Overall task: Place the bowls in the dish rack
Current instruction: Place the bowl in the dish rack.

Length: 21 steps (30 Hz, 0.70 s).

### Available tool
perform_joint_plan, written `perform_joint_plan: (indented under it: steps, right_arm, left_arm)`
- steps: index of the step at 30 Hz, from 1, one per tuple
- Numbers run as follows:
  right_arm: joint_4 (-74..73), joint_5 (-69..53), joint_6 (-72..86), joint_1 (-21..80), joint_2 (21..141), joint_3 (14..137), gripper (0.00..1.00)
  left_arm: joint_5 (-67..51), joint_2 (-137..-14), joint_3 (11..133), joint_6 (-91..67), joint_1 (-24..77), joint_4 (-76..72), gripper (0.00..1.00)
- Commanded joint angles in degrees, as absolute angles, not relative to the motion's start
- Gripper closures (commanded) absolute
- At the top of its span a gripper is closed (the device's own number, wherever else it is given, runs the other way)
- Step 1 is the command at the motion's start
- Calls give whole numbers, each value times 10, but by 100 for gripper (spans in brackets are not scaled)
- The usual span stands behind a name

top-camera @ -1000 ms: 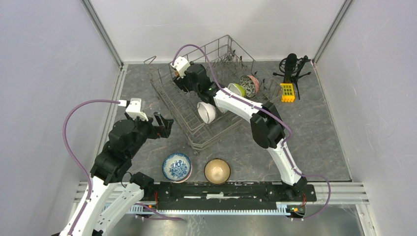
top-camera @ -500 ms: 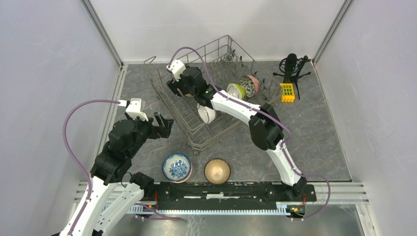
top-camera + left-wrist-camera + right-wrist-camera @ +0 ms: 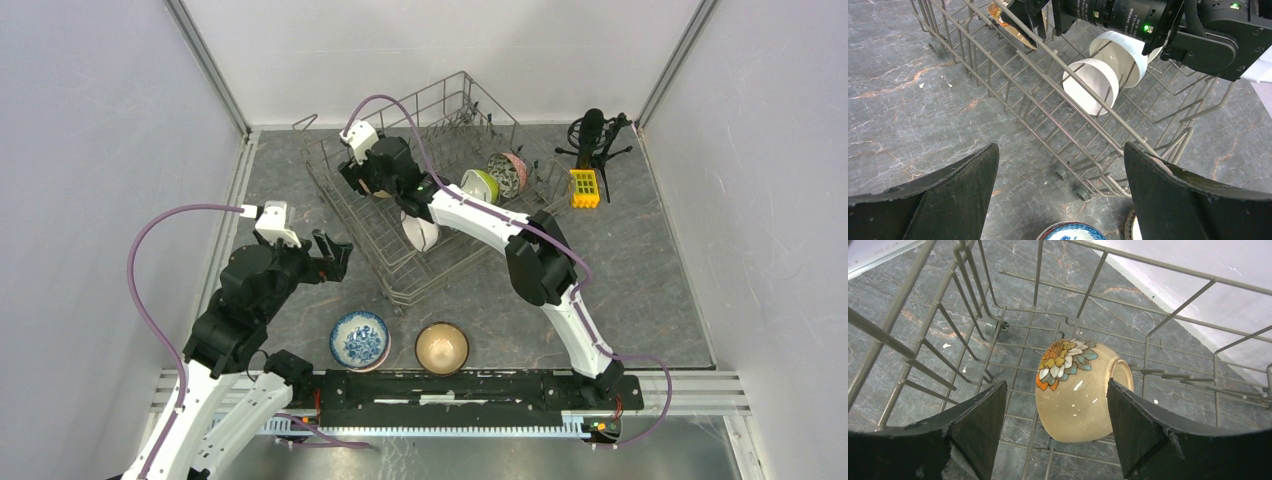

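Tan bowl (image 3: 1075,400) (sideways) sits between right tool's (image 3: 1056,384) fingers (image 3: 1143,435).

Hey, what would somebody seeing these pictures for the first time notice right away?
Most striking is the glossy tan ceramic bowl with a painted flower, lying on its side on the floor of the large grey wire dish rack, framed by the open jaws of the right gripper. Next come the blue-and-white patterned bowl and the plain tan bowl, side by side on the grey marbled table in front of the rack.
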<state>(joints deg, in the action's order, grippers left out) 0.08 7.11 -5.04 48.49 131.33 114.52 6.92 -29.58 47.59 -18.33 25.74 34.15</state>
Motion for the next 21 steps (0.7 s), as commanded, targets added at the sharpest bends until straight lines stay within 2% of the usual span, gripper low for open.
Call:
perform_joint_plan:
  steps: [1, 7, 8, 9, 21]
  right_arm:
    - [25, 65, -33, 484, 1289, 1128, 24]
    - [20, 51, -45, 484, 1288, 1122, 25]
    - [17, 53, -50, 484, 1291, 1124, 24]
    - [17, 70, -60, 484, 1299, 1122, 18]
    - [1, 121, -117, 489, 1355, 1184, 7]
  left_arm:
    - [64, -293, 476, -152, 256, 327, 0]
    - [63, -296, 476, -153, 256, 326, 0]
    - [63, -297, 476, -153, 256, 327, 0]
    - [63, -298, 476, -153, 256, 327, 0]
    - [63, -302, 477, -152, 256, 327, 0]
